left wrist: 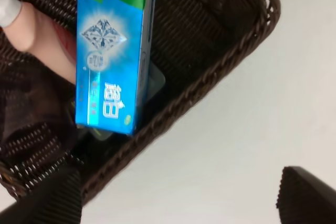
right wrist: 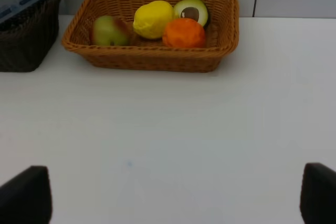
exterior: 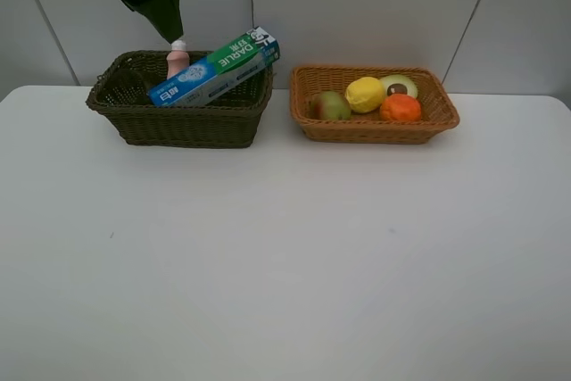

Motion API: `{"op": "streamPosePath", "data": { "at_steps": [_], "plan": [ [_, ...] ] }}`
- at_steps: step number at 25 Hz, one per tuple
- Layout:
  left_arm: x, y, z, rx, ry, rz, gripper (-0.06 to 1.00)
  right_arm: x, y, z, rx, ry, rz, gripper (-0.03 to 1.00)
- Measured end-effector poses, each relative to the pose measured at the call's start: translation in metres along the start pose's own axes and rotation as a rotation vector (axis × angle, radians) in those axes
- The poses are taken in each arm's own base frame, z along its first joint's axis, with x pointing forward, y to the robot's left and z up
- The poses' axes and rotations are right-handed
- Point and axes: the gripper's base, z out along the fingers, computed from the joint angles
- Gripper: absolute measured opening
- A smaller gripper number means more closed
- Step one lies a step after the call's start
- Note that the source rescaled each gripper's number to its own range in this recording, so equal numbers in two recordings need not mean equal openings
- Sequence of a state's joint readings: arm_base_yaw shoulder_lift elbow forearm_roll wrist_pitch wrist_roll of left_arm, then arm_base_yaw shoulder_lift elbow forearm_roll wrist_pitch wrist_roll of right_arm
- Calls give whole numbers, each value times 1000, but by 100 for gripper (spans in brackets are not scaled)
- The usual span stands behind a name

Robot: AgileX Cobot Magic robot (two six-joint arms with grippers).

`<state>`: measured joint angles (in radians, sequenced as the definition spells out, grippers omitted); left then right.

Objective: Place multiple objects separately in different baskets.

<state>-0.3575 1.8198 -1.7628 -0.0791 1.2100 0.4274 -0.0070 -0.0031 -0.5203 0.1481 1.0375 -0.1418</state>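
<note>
Since the toothpaste box (exterior: 214,70) leans in the dark basket (exterior: 178,122) near the bench's back-left corner, the left gripper (left wrist: 178,195), spread open and empty, should probably lift straight up.

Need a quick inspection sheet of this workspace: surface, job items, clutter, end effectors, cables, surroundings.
Surface: white table, bare in front of the baskets.
Job's things: dark basket holds the toothpaste box, tilted with one end over the rim, and the pink bottle. Tan basket holds the pear, lemon, avocado half and orange. Cup and green bottle not made out.
Clutter: nothing seen.
End effectors: left end effector above the dark basket, near the pink bottle's cap, fingers apart in its wrist view, holding nothing. Right end effector open, over bare table, out of the high view.
Cables: nothing seen.
Surroundings: pale panelled wall behind the table.
</note>
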Motion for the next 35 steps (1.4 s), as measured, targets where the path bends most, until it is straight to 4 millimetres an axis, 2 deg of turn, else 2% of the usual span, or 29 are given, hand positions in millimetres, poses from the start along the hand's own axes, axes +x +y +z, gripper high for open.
{"op": "streamPosePath", "data": {
  "at_steps": [4, 12, 22, 28, 31, 35],
  "plan": [
    [23, -13, -18, 17, 8, -20, 98, 0, 0, 0, -1, 0, 0, 100],
    [94, -44, -46, 32, 51, -62, 98, 0, 0, 0, -1, 0, 0, 100],
    [166, -81, -85, 36, -24, -91, 98, 0, 0, 0, -1, 0, 0, 100],
    [212, -101, -85, 38, -37, -94, 98, 0, 0, 0, -1, 0, 0, 100],
    [234, -110, -79, 42, -27, -98, 98, 0, 0, 0, -1, 0, 0, 100],
    [253, -117, -74, 43, -25, -101, 98, 0, 0, 0, -1, 0, 0, 100]
  ]
}}
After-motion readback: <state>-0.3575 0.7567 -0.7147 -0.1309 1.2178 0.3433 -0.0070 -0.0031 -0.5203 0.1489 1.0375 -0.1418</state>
